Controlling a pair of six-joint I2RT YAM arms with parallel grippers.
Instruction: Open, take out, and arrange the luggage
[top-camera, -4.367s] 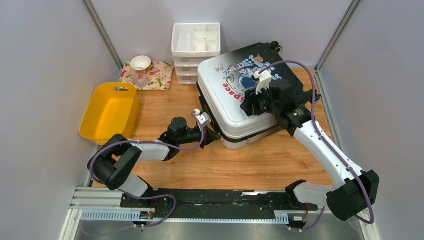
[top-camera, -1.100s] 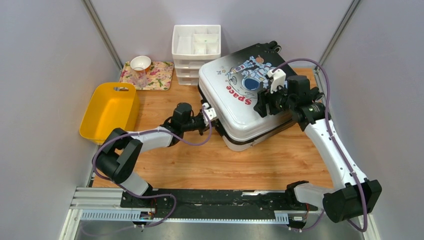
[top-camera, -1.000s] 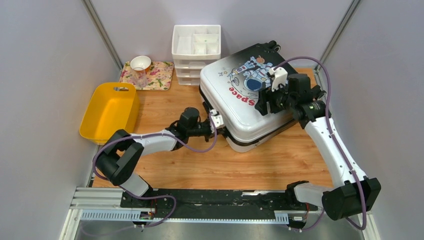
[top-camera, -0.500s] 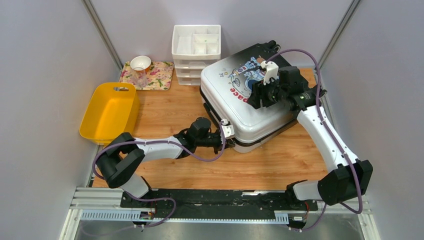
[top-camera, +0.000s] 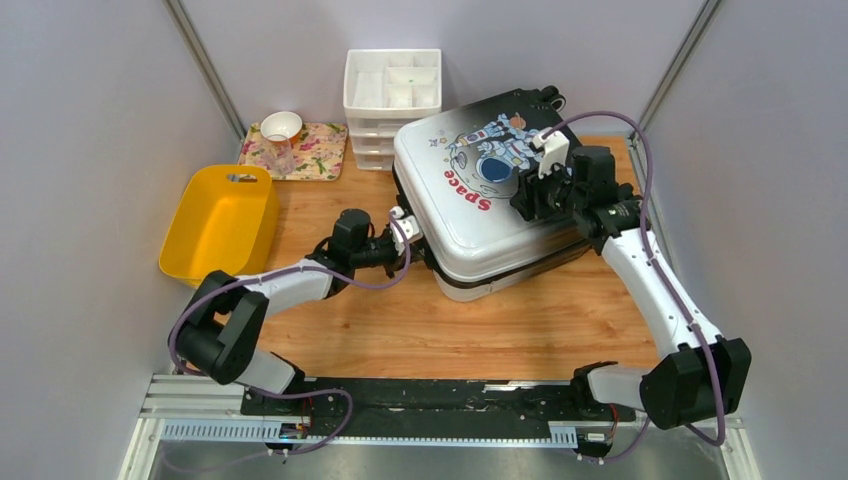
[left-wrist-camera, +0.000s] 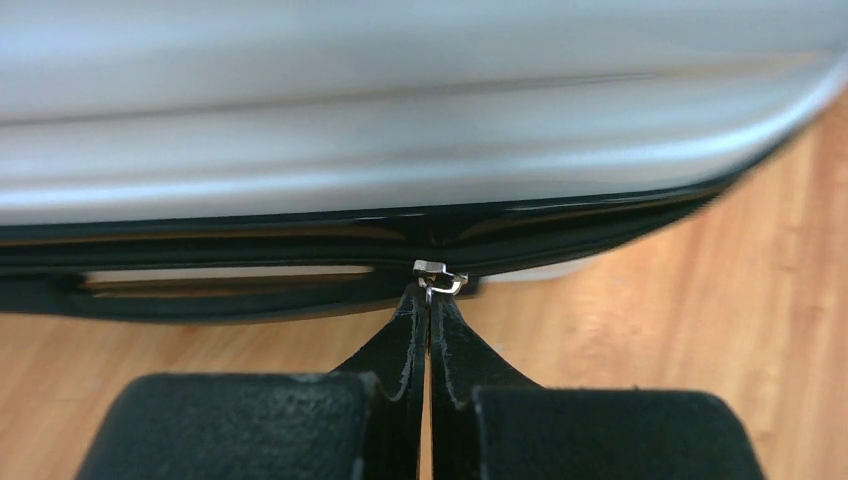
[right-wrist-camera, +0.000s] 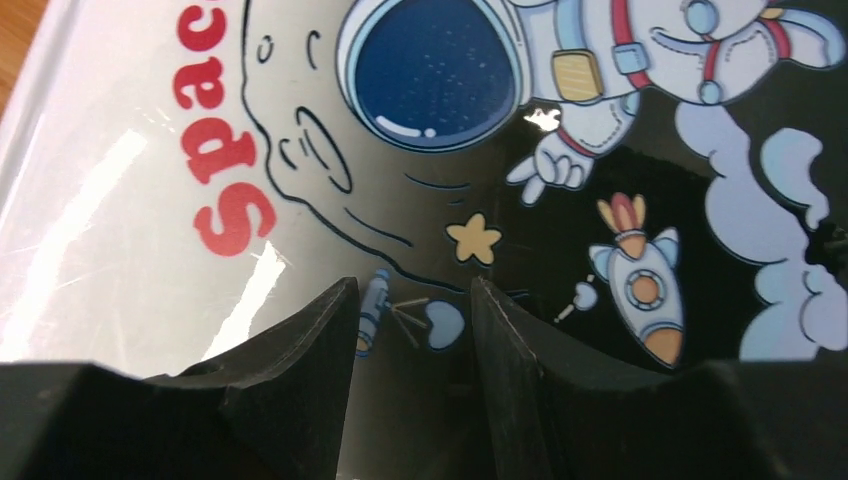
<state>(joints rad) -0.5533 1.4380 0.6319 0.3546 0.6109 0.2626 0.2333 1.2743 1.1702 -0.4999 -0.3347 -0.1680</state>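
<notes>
Top external view: the luggage (top-camera: 470, 215) lies flat on the far right part of the worktop (top-camera: 400, 320), printed shell up, its wheels at the right end and its far left corner just beside the organizer (top-camera: 392, 95). Compared with half a second earlier it has swung slightly, so its left edge now sits a little further left.

The left gripper (top-camera: 402, 222) has changed place most. Half a second ago it was at the near left corner of the luggage; now it is back against the left side, further from the arm bases. In the left wrist view its jaws are clenched on the metal zip pull (left-wrist-camera: 436, 275) at the black seam. A pale slit shows in the seam to the left of the pull.

The right gripper (top-camera: 525, 200) rests over the top of the shell on its right half. It has shifted a little right and nearer, so the whole red word "Space" shows, where part of it was covered before. In the right wrist view its jaws stand apart with only the printed shell between them, grasping nothing; whether the tips touch the shell cannot be told.

The bin (top-camera: 215, 225) at the left and the organizer are where they were.
</notes>
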